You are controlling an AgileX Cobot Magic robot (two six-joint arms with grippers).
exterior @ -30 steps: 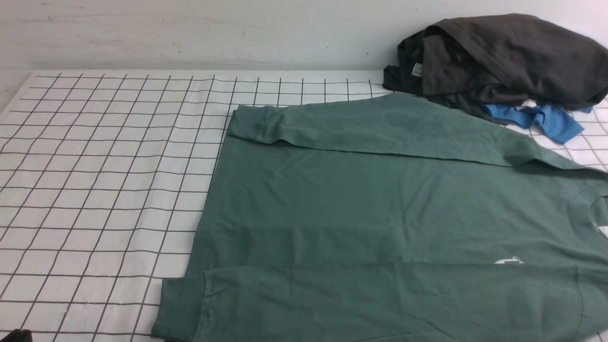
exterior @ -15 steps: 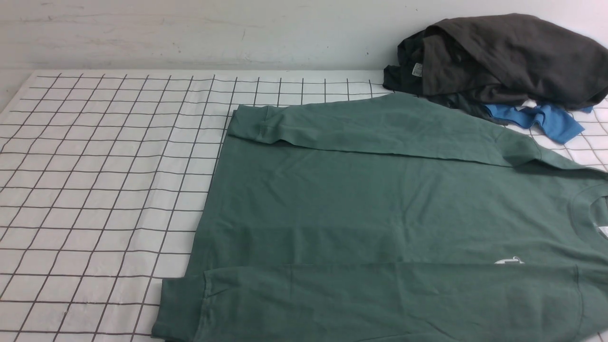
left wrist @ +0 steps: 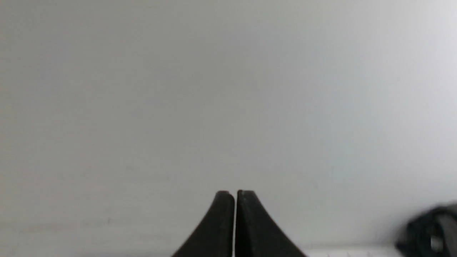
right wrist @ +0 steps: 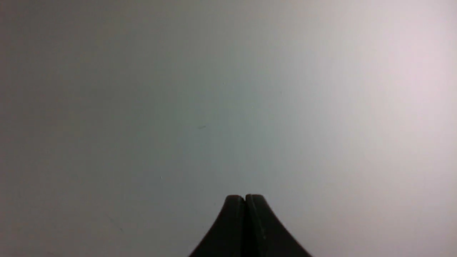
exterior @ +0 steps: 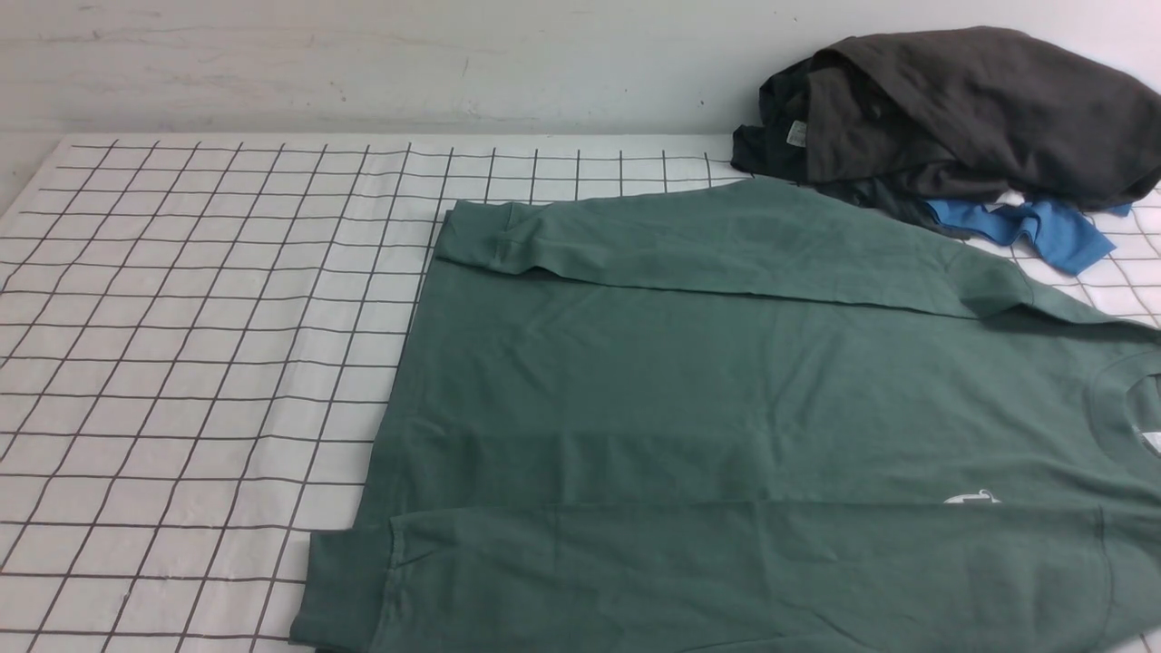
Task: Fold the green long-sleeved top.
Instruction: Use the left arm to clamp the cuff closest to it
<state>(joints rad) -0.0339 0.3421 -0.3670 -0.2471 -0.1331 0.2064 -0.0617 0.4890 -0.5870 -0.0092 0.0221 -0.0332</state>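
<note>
The green long-sleeved top [exterior: 726, 399] lies flat on the gridded white cloth [exterior: 181, 363], filling the middle and right of the front view. Both sleeves are laid across the body, one along the far edge and one along the near edge. Its neck runs off the right edge, with a small white logo [exterior: 970, 498] near it. Neither arm shows in the front view. My left gripper [left wrist: 235, 194] is shut, empty, and faces a plain grey wall. My right gripper [right wrist: 245, 198] is shut and empty too, with only wall ahead of it.
A heap of dark grey-black garments [exterior: 961, 113] sits at the back right, touching the top's far shoulder, with a small bright blue garment [exterior: 1034, 229] poking out below it. A pale wall [exterior: 363, 63] runs behind the table. The dark heap [left wrist: 432, 235] shows blurred in the left wrist view.
A dark tip at the bottom-left corner of the front view one second ago has gone out of frame. The top and the heap have not moved.
</note>
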